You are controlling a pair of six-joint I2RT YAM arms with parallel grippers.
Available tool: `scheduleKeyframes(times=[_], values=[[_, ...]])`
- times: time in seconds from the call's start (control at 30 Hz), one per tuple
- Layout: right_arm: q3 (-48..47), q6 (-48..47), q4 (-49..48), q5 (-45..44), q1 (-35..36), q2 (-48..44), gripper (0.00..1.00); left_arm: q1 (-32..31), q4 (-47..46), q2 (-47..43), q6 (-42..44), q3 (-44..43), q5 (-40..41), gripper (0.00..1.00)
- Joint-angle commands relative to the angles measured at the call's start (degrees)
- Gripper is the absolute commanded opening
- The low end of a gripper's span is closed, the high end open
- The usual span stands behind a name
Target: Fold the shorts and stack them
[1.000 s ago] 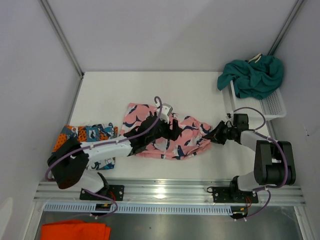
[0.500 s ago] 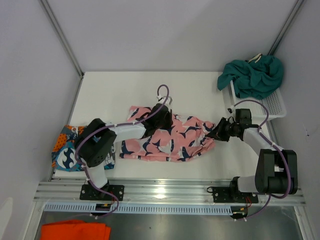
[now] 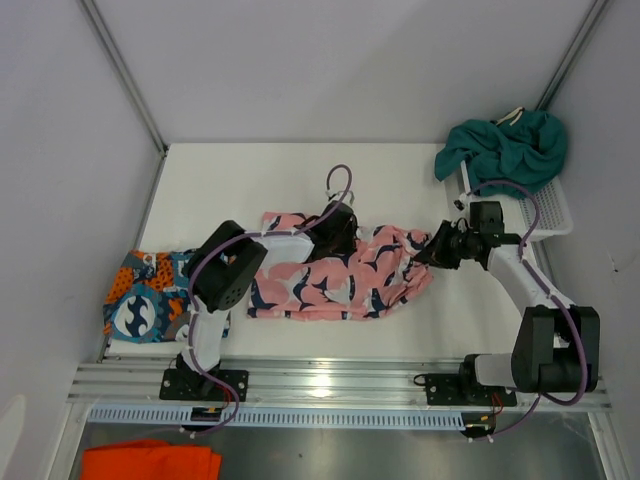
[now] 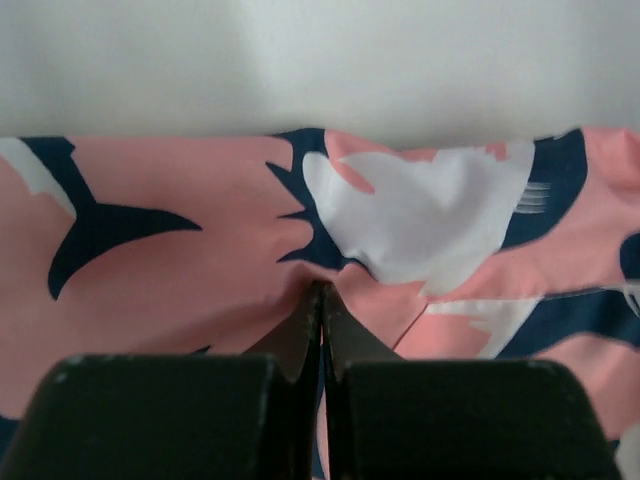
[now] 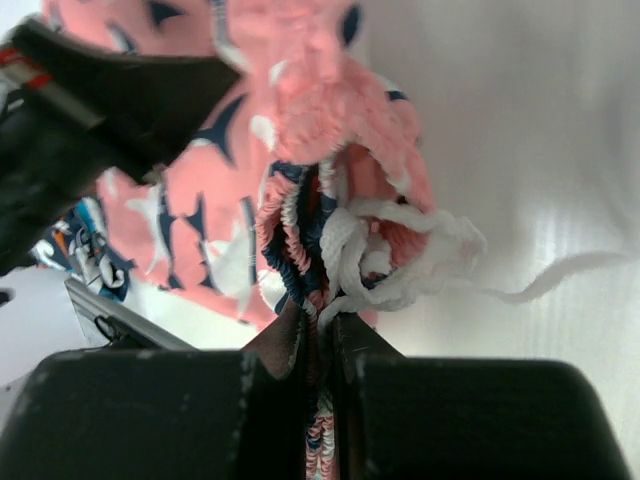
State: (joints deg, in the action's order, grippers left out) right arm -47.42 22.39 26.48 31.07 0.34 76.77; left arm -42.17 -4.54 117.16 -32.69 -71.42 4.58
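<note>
Pink shark shorts (image 3: 330,282) clamped twice.
My left gripper (image 4: 321,292) pinches their upper edge; my right gripper (image 5: 318,322), the bunched waistband.

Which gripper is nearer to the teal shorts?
Right. The right gripper holds the pink shark shorts just left of the teal shorts; the left gripper pinches them farther left, mid-table.

There are three pairs of shorts: the pink shark-print shorts (image 3: 335,280), the graphic-print shorts (image 3: 145,300) and the teal shorts (image 3: 510,150). There is one white mesh basket (image 3: 550,212), one orange cloth (image 3: 150,463) and one desk (image 3: 250,180). Two grippers show, the left gripper (image 3: 337,232) and the right gripper (image 3: 430,253).
</note>
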Motion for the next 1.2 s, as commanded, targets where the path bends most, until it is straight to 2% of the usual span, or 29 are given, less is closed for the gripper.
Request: scheduleKeyframes(times=[0.0,0.2,0.37,0.47,0.57,0.7,0.73,0.83,0.9,1.17], values=[[-5.7,0.8,3.0,0.0,2.5,-3.5,0.0,0.4,1.5,3.1,-3.3,-2.6,0.7,0.0],[-13.7,4.1,5.8,-2.7,9.7,-3.8,0.0,-0.3,0.4,3.6,-5.1,-1.7,2.2,0.0],[-18.5,7.8,4.0,-4.5,17.1,-1.8,0.0,-0.5,-0.3,3.8,-5.5,-1.4,2.4,0.0],[-19.1,9.6,2.4,-5.7,19.1,-0.3,0.0,-0.4,0.4,2.6,-5.7,-1.2,2.0,0.0],[-18.9,9.9,1.9,-6.6,19.3,0.3,0.0,1.3,3.7,-0.5,-6.9,-1.6,0.0,0.0],[-18.9,9.2,2.3,-7.3,18.9,1.0,0.0,5.9,4.4,-7.6,-9.1,1.3,-7.6,0.0],[-18.9,8.6,2.4,-7.0,18.7,1.0,0.0,6.6,7.2,-9.1,-8.9,1.6,-8.4,0.02],[-18.9,7.9,3.0,-6.8,18.2,0.9,0.0,8.9,12.0,-14.9,-6.7,3.3,-7.7,0.11],[-18.9,6.9,3.6,-6.6,17.9,0.9,0.0,11.5,13.5,-19.0,-5.4,5.6,-6.6,0.14],[-20.5,3.7,5.5,-5.0,14.9,1.4,0.0,22.0,12.5,-25.8,-2.6,19.7,-8.7,0.13]])
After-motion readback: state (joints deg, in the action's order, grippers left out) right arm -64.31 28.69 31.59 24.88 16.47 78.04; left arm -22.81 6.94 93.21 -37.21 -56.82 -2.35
